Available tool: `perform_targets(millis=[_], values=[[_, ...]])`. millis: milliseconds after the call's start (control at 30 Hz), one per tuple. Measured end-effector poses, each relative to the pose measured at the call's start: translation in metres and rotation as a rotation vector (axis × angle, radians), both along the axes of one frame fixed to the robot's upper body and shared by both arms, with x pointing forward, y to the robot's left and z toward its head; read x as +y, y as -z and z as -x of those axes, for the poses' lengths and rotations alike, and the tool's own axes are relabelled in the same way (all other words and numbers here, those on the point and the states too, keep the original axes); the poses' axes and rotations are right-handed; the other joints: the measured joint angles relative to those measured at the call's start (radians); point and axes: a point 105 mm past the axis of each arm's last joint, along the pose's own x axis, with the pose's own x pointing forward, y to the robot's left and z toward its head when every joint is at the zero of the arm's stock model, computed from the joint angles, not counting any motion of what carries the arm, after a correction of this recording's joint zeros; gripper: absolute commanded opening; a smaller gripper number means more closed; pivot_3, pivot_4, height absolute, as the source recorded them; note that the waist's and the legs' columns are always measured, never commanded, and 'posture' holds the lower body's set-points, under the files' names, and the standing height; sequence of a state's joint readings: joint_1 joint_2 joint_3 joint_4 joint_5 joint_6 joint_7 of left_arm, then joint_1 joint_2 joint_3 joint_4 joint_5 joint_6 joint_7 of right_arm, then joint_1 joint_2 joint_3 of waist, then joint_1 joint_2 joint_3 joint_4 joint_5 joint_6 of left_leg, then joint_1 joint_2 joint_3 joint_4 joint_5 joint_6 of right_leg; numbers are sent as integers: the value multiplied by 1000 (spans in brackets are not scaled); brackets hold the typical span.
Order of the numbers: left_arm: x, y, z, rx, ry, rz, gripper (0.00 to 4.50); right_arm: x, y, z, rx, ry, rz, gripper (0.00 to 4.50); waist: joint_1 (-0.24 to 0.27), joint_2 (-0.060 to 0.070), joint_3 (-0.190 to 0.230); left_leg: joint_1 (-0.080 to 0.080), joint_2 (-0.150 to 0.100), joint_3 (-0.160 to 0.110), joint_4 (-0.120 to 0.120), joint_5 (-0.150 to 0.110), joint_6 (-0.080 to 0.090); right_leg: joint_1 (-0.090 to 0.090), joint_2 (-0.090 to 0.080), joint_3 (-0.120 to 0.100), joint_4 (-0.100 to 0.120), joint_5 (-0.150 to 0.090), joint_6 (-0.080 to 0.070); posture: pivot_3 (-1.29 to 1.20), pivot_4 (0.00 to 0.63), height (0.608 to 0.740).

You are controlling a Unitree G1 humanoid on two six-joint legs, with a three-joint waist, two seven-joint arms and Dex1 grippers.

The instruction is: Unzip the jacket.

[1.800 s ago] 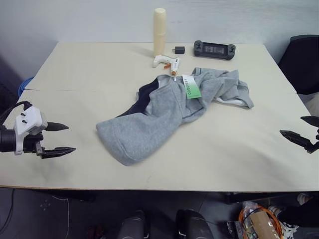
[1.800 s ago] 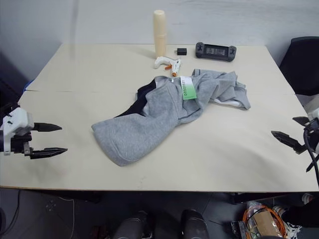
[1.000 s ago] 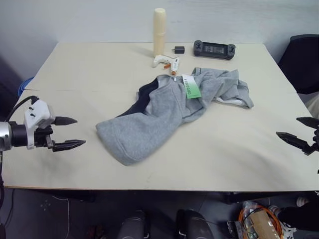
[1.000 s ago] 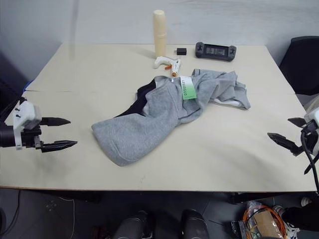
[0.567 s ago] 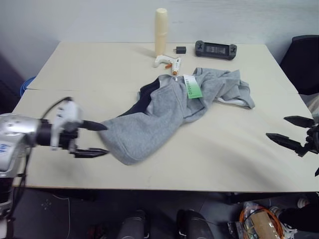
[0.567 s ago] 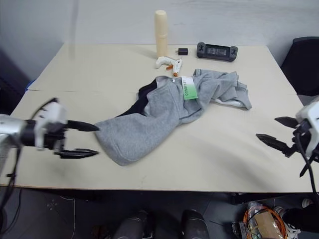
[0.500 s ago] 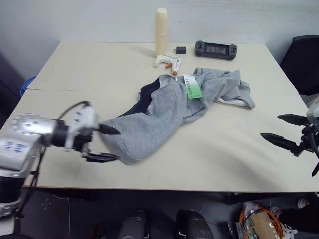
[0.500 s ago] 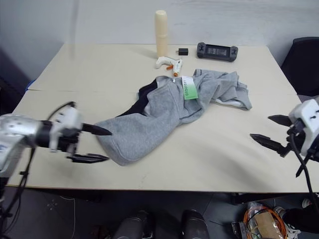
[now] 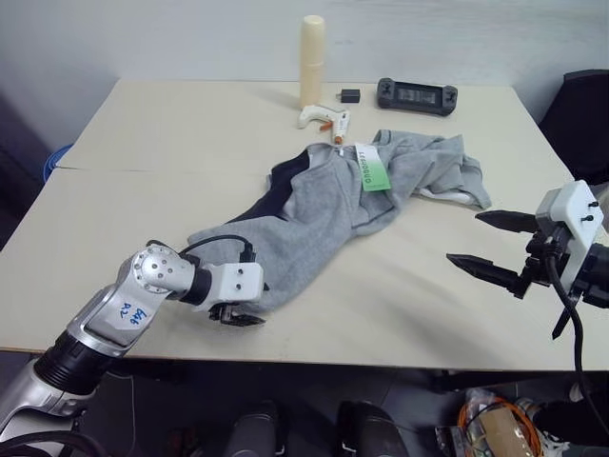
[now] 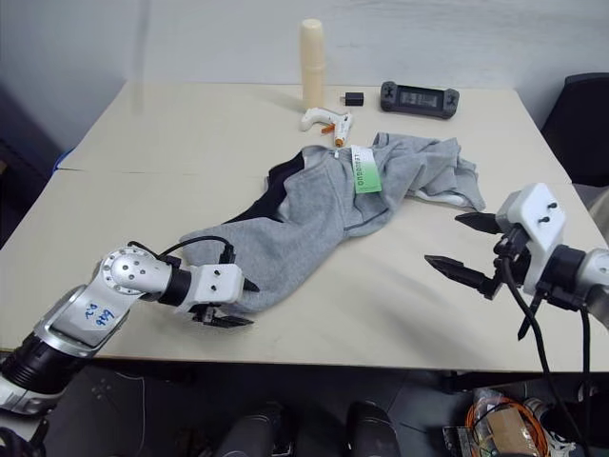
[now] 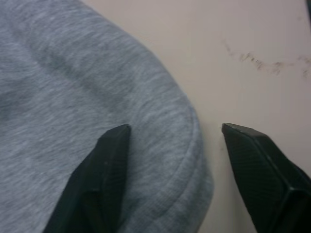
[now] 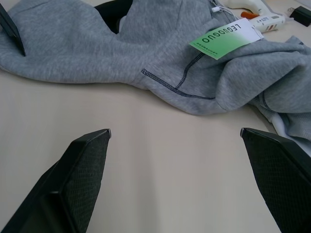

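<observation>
The light grey fleece jacket (image 9: 324, 205) lies crumpled in the middle of the table, its dark lining showing at the collar and a green-and-white hang tag (image 9: 371, 168) on top. My left gripper (image 10: 249, 305) is at the jacket's near left corner. In the left wrist view its fingers (image 11: 109, 160) stand apart astride the rounded hem (image 11: 194, 145), one over the fabric and one over bare table. My right gripper (image 9: 462, 238) hovers open to the right of the jacket, pointing at it with nothing between its fingers. The zipper is hidden in the folds.
At the back of the beige table (image 9: 143, 143) stand a cream cylinder (image 9: 311, 57), a white glue gun (image 9: 324, 117), a small black box (image 9: 349, 95) and a black controller (image 9: 416, 93). A black chair (image 9: 580, 114) sits past the right edge.
My left arm swung right and down from the table's left side to the jacket's near corner, and its fingers narrowed. My right gripper moved left toward the jacket, still open.
</observation>
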State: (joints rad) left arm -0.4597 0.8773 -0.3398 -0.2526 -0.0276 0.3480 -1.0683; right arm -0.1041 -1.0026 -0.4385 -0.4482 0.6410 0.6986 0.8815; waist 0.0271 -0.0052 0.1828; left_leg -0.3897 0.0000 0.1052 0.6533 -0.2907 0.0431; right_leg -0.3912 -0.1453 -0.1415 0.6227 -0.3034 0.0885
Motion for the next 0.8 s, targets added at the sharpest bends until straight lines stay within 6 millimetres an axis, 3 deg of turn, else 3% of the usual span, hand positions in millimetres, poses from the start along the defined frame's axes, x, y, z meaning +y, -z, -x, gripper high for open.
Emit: perform_targets(millis=[67, 233, 400, 567, 800], values=[[1, 1, -4, -15, -16, 4, 1490, 3, 4, 4, 17, -12, 2, 4500, 0, 0, 0, 0, 0, 0, 0, 0, 1, 0, 0, 0, 0, 0, 0, 0, 150, 740], [1, 2, -7, -30, -22, 11, 124, 4, 9, 8, 54, -30, -15, 4500, -1, 0, 0, 0, 0, 0, 1, 0, 1, 0, 0, 0, 0, 0, 0, 0, 150, 740], [9, 5, -6, -35, -21, 7, 54, 7, 5, 12, 60, -68, -33, 4500, -5, 0, 0, 1, 1, 0, 0, 0, 1, 0, 0, 0, 0, 0, 0, 0, 150, 740], [37, 5, -4, -52, -56, -50, 54, 11, 0, 17, 65, -117, -32, 4500, -10, 0, 0, 2, 2, 1, -1, -1, 0, 0, 1, 0, 0, 0, 0, 0, 150, 740], [129, -3, -7, -114, -96, -240, 54, 29, 1, 34, 125, -252, -36, 4500, -32, 0, 0, 4, 4, 3, -3, -2, -1, -1, 1, 1, 0, 0, 0, 0, 150, 740]])
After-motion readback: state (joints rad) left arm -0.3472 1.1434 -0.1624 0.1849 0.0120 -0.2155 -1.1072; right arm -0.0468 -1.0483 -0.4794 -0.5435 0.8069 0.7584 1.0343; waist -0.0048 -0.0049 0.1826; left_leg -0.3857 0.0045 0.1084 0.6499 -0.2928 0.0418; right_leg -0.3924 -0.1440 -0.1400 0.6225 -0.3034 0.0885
